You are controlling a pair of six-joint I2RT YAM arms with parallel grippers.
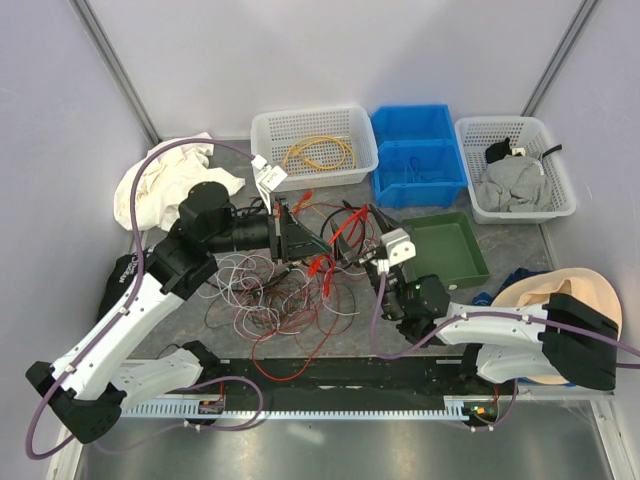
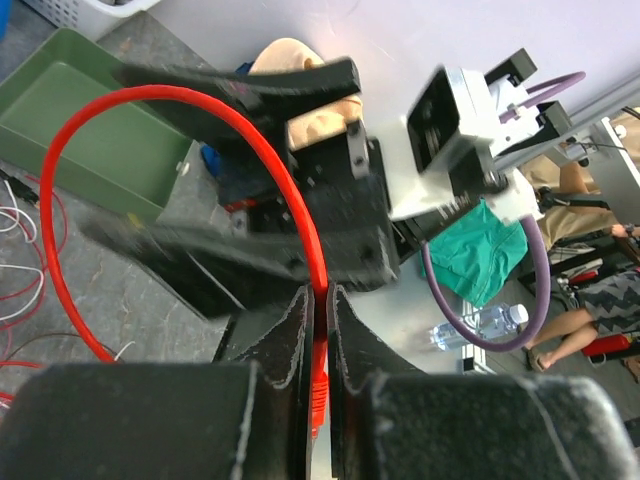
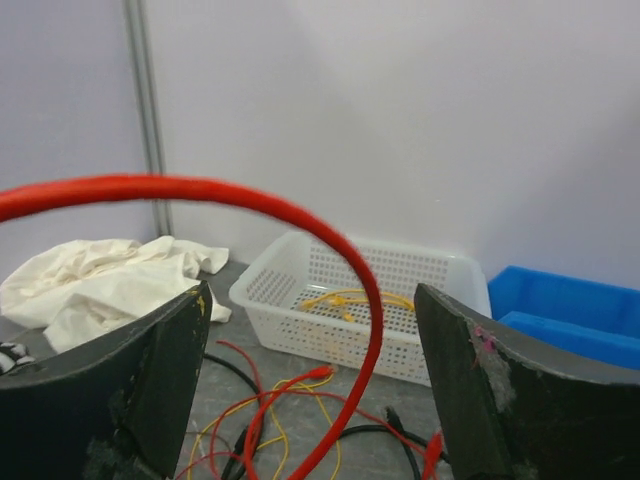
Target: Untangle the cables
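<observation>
The left tool [image 2: 318, 300] is pressed together on a thin red cable [image 2: 300, 215], pinching it between its two black padded fingers [image 2: 290, 335]. From that pinch the red cable rises in a wide arch. The left wrist view shows it curving up and over towards the square green plastic tray [image 2: 60, 120].

The right tool [image 3: 310, 292] is spread wide and grips nothing. In its wrist view the red cable [image 3: 200, 187] arcs across the gap between its fingers [image 3: 150, 390] and then drops towards the tabletop. I cannot tell whether it touches either finger.

From above, the left tool [image 1: 290, 238] and the right tool [image 1: 385, 262] face each other over the middle of the grey tabletop [image 1: 500, 245]. The tangle of thin red, white and black cables [image 1: 285, 300] lies spread on the tabletop below and between them, nearer the left arm.

Along the far edge:
- A white perforated plastic basket [image 1: 262, 130] holds a coiled yellow cable [image 1: 318, 152].
- Just beside it on the right is a blue plastic bin [image 1: 415, 125].
- Further right, a second white perforated basket [image 1: 560, 185] holds a crumpled grey cloth [image 1: 510, 185].

A crumpled white cloth [image 1: 165, 185] lies at the far left. The green tray [image 1: 470, 245] sits just beyond the right tool.
</observation>
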